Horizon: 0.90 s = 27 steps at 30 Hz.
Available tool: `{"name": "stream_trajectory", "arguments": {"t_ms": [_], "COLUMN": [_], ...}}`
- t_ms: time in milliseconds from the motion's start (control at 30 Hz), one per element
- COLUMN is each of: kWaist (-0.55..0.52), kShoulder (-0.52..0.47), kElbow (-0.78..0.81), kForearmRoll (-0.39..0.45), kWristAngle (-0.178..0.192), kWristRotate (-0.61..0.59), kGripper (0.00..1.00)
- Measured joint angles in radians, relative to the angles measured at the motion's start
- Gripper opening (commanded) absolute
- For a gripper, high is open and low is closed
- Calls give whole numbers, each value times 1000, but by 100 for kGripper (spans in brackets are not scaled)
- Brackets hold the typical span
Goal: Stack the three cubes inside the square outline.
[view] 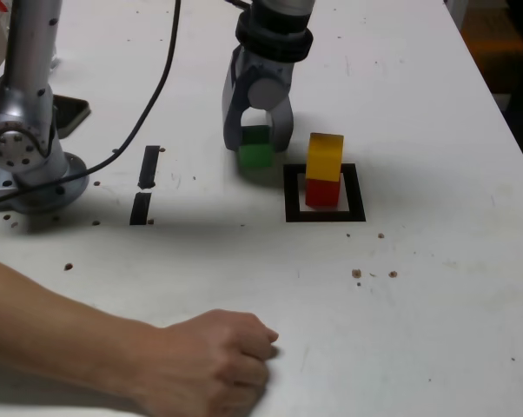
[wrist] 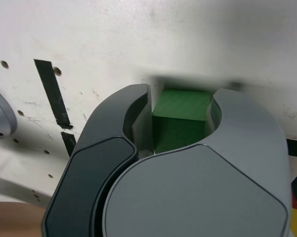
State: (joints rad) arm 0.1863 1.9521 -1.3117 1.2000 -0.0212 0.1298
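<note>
The white counter [view: 435, 287] fills both views, dotted with small dark holes and specks. At the exterior view's left edge stands the arm's silver base [view: 23, 130], with a black cable [view: 153, 95] curving from it up and across the counter. A person's forearm and closed hand [view: 214, 360] rest on the counter along the bottom of the exterior view, well apart from the cubes. The arm [view: 274, 35] comes down from the top of that view and ends in the grey claw [view: 260, 143], which points down at the counter and is clenched around the green cube [view: 256, 149]; the wrist view shows the green cube [wrist: 180, 118] wedged between the two curved jaws, each jaw pressed against one of its sides. The green cube sits low at the counter surface, just beside the square outline [view: 324, 214] on the exterior view's left of it and outside the tape. Inside the outline, the red cube [view: 322, 193] rests on the white middle, and the yellow cube [view: 325, 156] sits on top of it, turned slightly so its edges do not line up exactly with the red one. Two short black tape strips [view: 146, 182] lie end to end between the base and the claw, apart from all three cubes.
</note>
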Motion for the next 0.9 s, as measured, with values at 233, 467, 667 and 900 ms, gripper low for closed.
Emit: {"name": "stream_trajectory", "arguments": {"t_ms": [233,467,667,900], "kWaist": [1,-12,-77,-163], "kShoulder": [-105,-187,-236,-232], "kElbow": [0,-38,-126,-267], "kForearmRoll": [72,171,264,348], "kWristAngle": [52,86,90,90], "kWristRotate": [-25,-36,-50,-88], "kGripper": [24,24,24,24]}}
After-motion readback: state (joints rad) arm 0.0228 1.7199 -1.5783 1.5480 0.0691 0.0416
